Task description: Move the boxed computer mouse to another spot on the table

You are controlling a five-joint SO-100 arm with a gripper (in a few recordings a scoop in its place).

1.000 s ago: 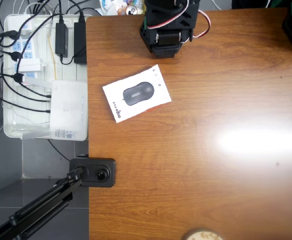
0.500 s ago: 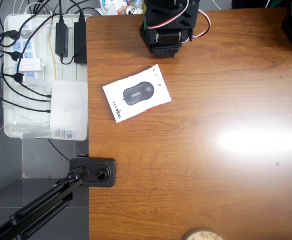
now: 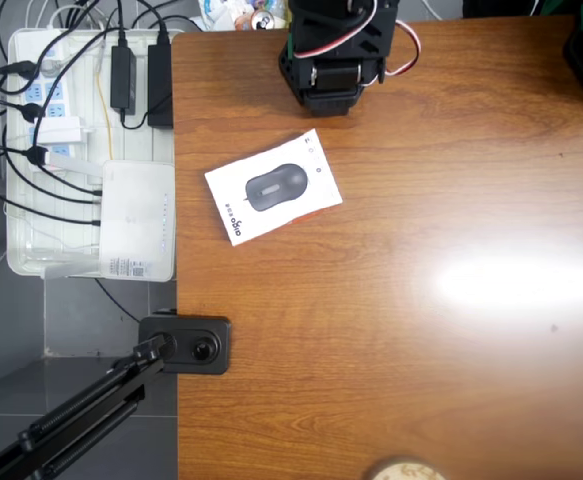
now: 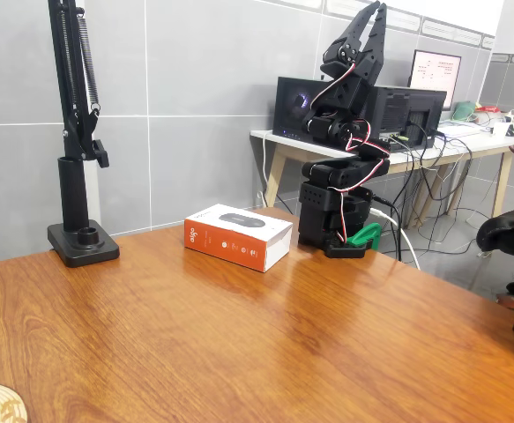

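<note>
The gripper, raised high above its base with fingers nearly together, held nothing. The boxed mouse lay flat at seven o'clock from the arm's base; whether already moved, I couldn't judge

No movement to call here: across the overhead pictures nothing has shifted at all. The mouse box lies at the same spot and the same slant on the table as a second ago, and the arm's base at the top edge shows the same outline, wires and all. The bright glare patch on the wood holds its place too. No change in the boom-stand clamp at the table's left edge either. The fixed view has no earlier picture to set against, so nothing can be said of change there.
</note>
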